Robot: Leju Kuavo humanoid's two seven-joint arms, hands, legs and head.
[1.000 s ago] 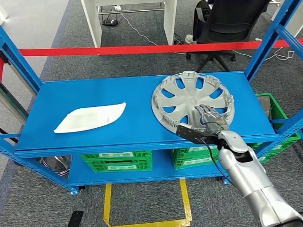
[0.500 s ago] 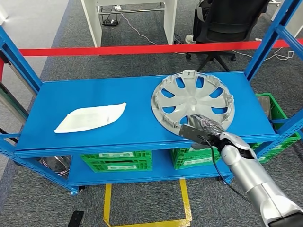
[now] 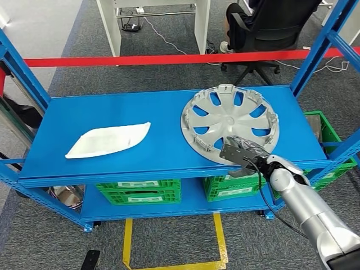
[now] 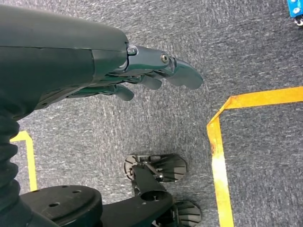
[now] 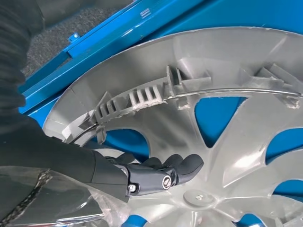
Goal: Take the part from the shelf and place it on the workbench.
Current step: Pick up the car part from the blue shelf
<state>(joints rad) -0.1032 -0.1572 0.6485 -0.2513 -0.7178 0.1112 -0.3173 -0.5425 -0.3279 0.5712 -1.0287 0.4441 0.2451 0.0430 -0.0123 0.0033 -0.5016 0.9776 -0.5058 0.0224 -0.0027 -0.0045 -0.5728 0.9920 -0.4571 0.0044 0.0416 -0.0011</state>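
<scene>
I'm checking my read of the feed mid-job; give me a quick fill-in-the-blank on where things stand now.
1. The right hand rests on the near rim of the silver ____.
2. The hubcap lies on the blue shelf, to the ____ of the white part in the head view.
3. The crates under the shelf top are ____ in colour.

Missing words: hubcap; right; green

Bare shelf [image 3: 165, 135] is lying open right of the right hand [image 3: 243, 149]; the hubcap's [image 3: 229, 115] rim is blocking ahead.
</scene>
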